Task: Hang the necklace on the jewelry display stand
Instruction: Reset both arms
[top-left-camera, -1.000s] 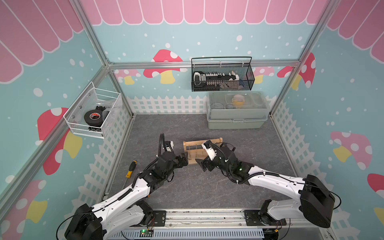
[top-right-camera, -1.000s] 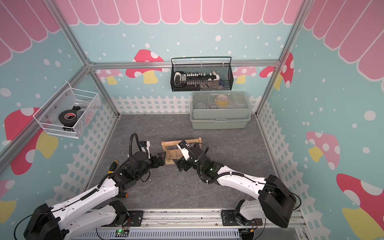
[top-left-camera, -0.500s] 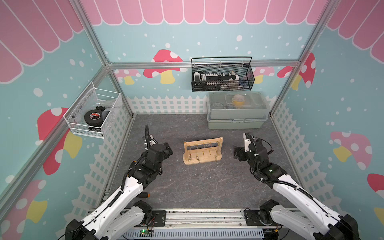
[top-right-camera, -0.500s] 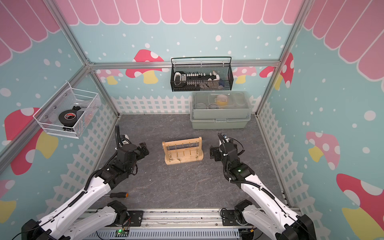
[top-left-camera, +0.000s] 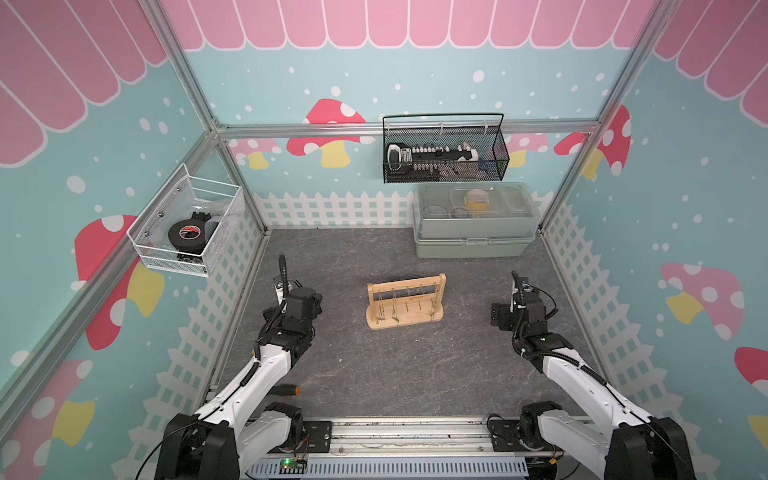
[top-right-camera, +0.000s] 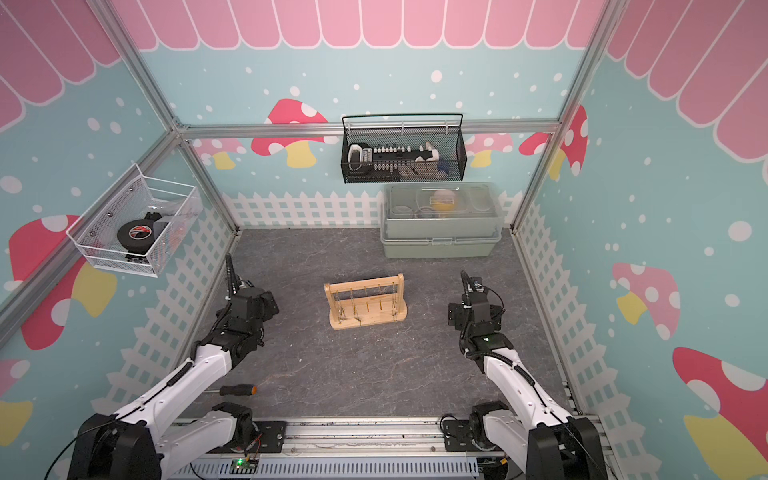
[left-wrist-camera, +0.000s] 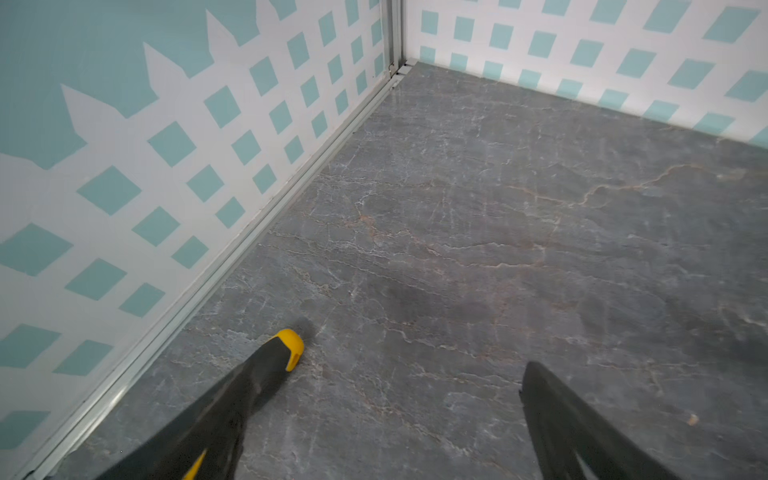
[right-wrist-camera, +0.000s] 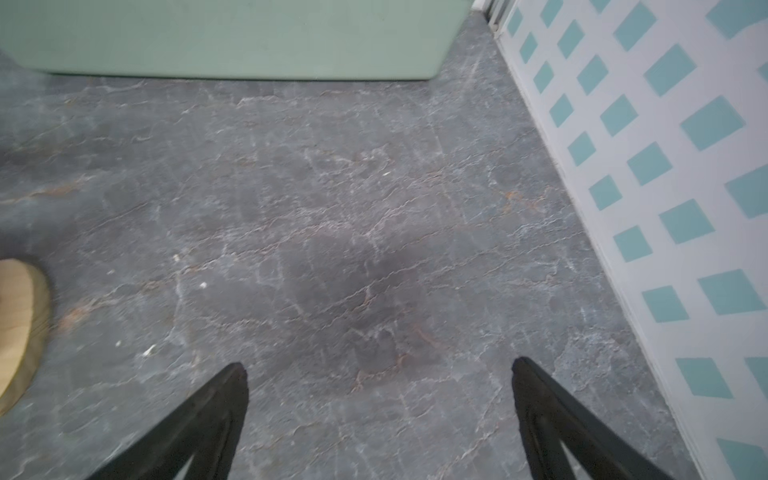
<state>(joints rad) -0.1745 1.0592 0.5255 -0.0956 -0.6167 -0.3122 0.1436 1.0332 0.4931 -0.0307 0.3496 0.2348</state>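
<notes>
The light wooden jewelry display stand (top-left-camera: 405, 301) (top-right-camera: 365, 303) stands upright mid-floor. Thin gold necklace chains (top-left-camera: 395, 307) hang from its crossbar down to the base. My left gripper (top-left-camera: 313, 298) (top-right-camera: 268, 303) is well to the stand's left, near the side wall. In its wrist view the left gripper (left-wrist-camera: 411, 357) is open over bare floor, and a yellow-tipped screwdriver handle shows beside one finger. My right gripper (top-left-camera: 498, 316) (top-right-camera: 453, 316) is well to the stand's right. The right gripper (right-wrist-camera: 379, 366) is also open and holds nothing. An end of the stand's base (right-wrist-camera: 16, 324) shows at that view's edge.
A grey-green lidded box (top-left-camera: 473, 224) (right-wrist-camera: 249, 41) sits at the back right. A screwdriver (top-left-camera: 286, 390) lies by the left arm near the front rail. A black wire basket (top-left-camera: 444, 153) and a white one (top-left-camera: 187, 226) hang on the walls.
Both arms have drawn back from the stand, left arm to the left and right arm to the right. The stand now stands free with chains hanging on it.
</notes>
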